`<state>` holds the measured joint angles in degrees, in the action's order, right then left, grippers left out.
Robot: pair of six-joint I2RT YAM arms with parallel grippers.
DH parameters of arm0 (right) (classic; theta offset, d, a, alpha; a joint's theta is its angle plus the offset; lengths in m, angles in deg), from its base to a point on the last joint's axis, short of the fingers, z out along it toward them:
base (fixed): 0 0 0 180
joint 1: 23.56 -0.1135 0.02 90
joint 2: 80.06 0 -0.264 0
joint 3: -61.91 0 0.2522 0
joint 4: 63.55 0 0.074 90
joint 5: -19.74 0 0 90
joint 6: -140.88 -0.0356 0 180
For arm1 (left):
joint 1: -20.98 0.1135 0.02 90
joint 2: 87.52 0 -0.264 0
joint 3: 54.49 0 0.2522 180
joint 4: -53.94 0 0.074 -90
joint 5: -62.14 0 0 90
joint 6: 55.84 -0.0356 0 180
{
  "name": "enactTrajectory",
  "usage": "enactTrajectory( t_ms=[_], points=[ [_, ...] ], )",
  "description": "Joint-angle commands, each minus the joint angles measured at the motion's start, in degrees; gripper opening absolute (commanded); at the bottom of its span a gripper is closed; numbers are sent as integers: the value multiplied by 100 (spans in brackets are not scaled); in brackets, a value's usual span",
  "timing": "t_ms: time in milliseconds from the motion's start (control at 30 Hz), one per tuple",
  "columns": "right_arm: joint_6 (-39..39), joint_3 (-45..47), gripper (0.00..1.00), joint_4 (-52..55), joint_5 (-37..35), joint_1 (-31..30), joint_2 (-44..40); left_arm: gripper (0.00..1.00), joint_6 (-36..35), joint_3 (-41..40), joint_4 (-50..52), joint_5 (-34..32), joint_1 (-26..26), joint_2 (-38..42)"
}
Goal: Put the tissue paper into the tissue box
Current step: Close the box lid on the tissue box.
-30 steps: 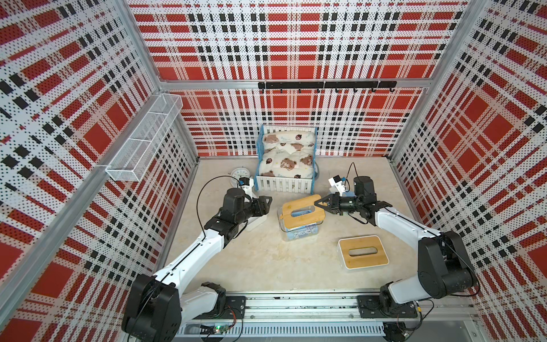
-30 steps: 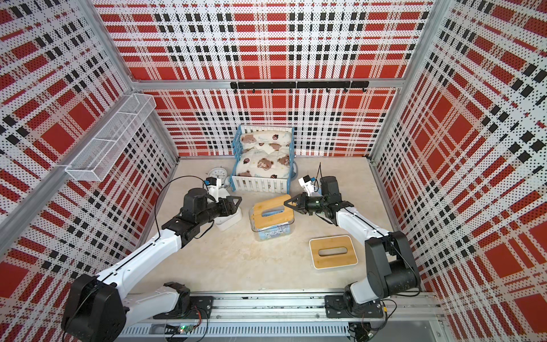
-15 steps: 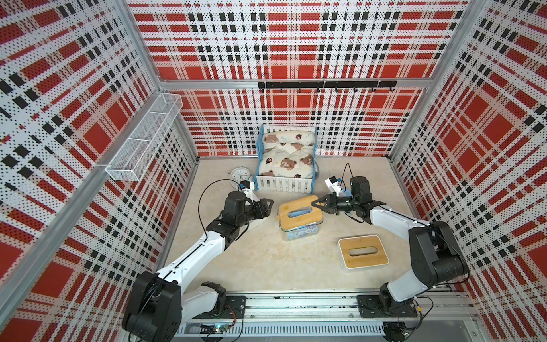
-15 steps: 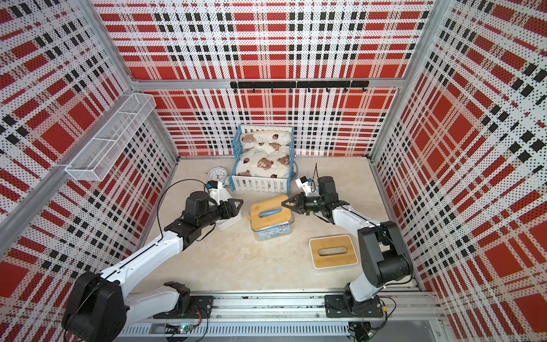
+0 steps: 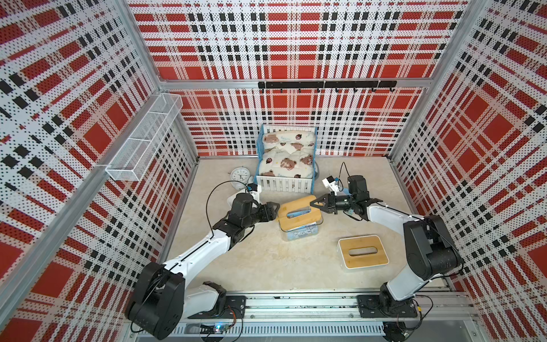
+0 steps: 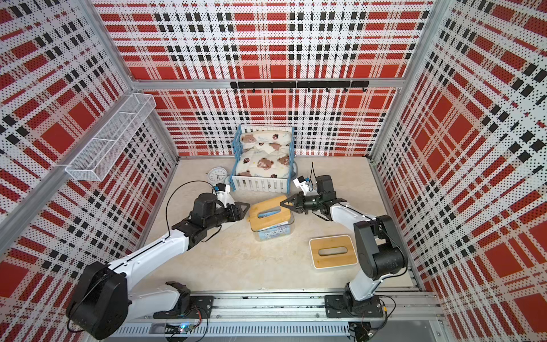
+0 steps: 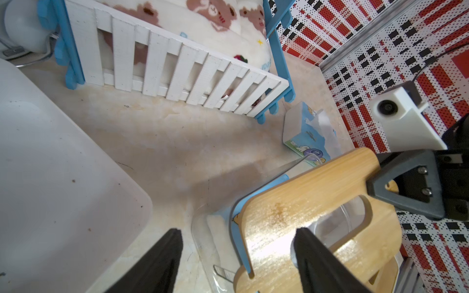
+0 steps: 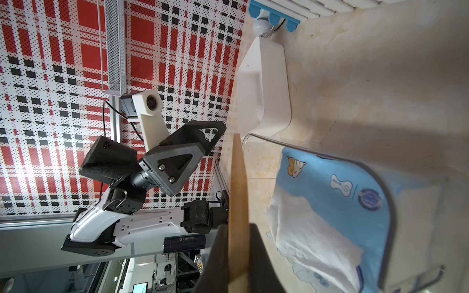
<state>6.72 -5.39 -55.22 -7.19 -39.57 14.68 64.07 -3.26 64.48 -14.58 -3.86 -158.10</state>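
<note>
**Task item.** One tissue pack (image 8: 342, 192), in blue wrap with white sheets loose at the top, lies inside the clear tissue box (image 5: 299, 234) at the middle of the desk (image 5: 266, 266). A second tissue pack (image 7: 304, 132) lies on the desk beside the toy bed (image 5: 285, 160), toward the back edge.

**Lid.** The bamboo lid (image 5: 302, 220) is not seated. It sits skewed and tilted over the clear tissue box, raised on the right arm's side.

**Right arm.** The right claw (image 5: 314, 204) is clamped on the lid's edge, with wood pinched between both fingers in the right wrist view. An edge grip probably keeps the slot and the box mouth unobstructed while the lid is lined up.

**Left arm.** The left claw (image 5: 273, 211) has its jaws apart and holds nothing. It is just beside the lid's opposite end, and contact cannot be confirmed. It is probably positioned to steady or square that end.

**Also on the desk.** A lidded white tissue box (image 5: 373, 260) stands near the front right corner. An open white box (image 8: 264, 83) stands toward the left edge.

**Assessment.** One pack is in, and the lid is not yet closed.
</note>
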Motion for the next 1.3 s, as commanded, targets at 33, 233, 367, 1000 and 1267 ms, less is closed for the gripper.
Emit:
enactTrajectory(
  t_ms=[33, 233, 367, 1000, 1267],
  points=[
    [188, -90, 0, 220, -31, -45, 181, 76, 216, -185, -226, 53, -190, -13],
    [-18, -10, 0, 153, 29, -43, 177, 76, 349, -336, -285, -107, -263, 159],
    [-112, -24, 0, 269, -18, -43, 141, 77, 375, -398, -283, -155, -259, 201],
    [-57, -34, 0, 262, -110, -47, 229, 79, 1371, -834, -1223, 301, -459, -410],
    [70, -25, 2, 352, -163, -45, 174, 66, 1532, -689, -1525, 544, -610, -819]
  ],
)
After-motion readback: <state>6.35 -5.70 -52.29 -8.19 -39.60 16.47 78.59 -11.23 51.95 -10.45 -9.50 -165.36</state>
